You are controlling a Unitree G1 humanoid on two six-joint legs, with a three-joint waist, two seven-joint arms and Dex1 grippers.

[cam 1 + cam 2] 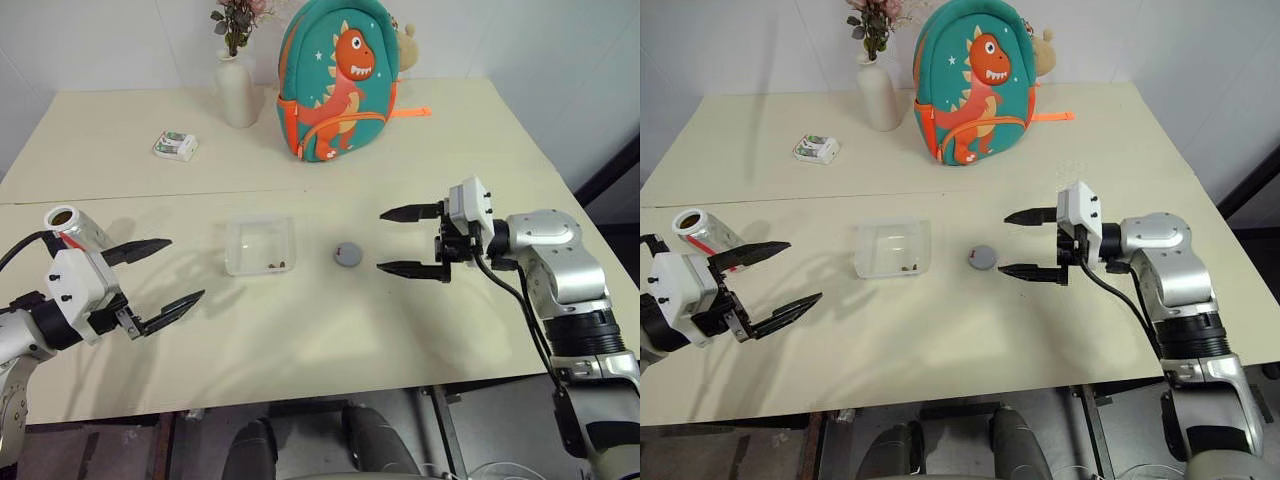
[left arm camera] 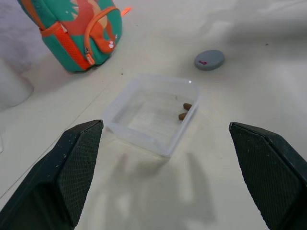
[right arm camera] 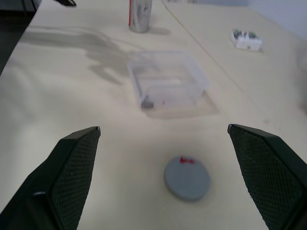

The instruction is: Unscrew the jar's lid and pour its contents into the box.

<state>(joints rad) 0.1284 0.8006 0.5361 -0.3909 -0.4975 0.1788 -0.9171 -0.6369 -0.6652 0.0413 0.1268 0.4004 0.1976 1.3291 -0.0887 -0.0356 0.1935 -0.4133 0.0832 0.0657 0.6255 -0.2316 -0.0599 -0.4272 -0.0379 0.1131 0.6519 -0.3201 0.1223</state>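
Observation:
The jar [image 1: 72, 228] stands open-topped on the table's left side, just behind my left gripper [image 1: 187, 268], whose fingers are spread wide and empty and point toward the box. The clear square box [image 1: 229, 246] sits mid-table with two brown pellets, the contents [image 2: 184, 110], lying at one side of it. The grey lid [image 1: 348, 254], red mark up, lies flat on the table to the right of the box. Right of the lid, my right gripper [image 1: 380, 240] hovers open, aimed left at it, holding nothing.
A teal dinosaur backpack [image 1: 338, 80] and a white flower vase [image 1: 237, 90] stand at the back of the table. A small white-and-green packet [image 1: 175, 146] lies at the back left. The table's front edge [image 1: 300, 392] runs just below both grippers.

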